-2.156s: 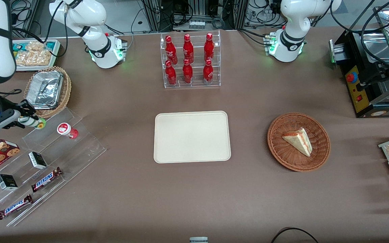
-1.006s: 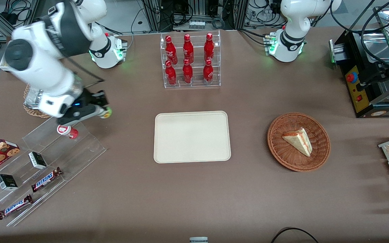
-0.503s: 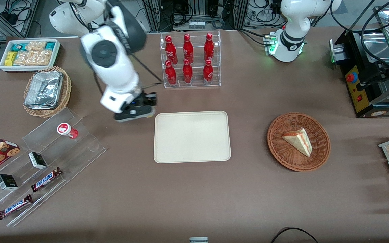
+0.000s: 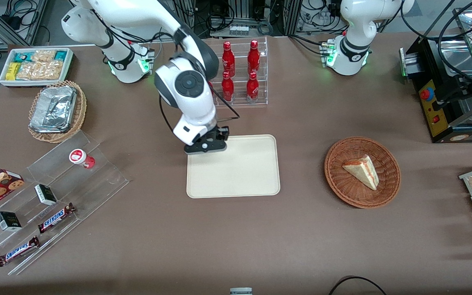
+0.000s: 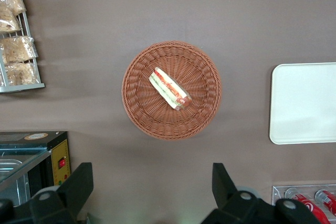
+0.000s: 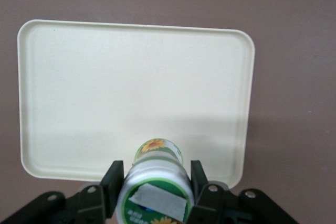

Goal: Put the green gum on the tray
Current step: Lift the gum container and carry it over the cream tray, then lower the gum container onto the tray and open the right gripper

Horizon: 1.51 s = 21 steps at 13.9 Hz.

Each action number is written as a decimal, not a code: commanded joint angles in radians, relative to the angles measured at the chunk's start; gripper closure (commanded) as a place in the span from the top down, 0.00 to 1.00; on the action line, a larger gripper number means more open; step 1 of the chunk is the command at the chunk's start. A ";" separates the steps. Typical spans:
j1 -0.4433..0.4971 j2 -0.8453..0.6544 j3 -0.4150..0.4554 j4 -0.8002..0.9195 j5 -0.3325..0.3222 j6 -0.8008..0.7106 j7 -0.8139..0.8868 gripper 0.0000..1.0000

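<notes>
The green gum, a small white bottle with a green and yellow label, sits between the two black fingers of my gripper, which is shut on it. In the front view the gripper hangs over the corner of the cream tray that lies toward the working arm's end and away from the camera; the bottle is hidden there under the wrist. The wrist view shows the tray spread below the bottle, bare.
A clear rack of red bottles stands farther from the camera than the tray. A red-lidded gum bottle stands on a clear stepped shelf with Snickers bars. A foil tray in a wicker basket and a basket with a sandwich flank the tray.
My gripper has carried the green gum from the stepped shelf across the table toward the parked arm's end, and now hangs over the tray's corner.
</notes>
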 commanded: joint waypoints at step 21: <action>0.087 0.293 -0.015 0.134 -0.172 0.183 0.277 0.99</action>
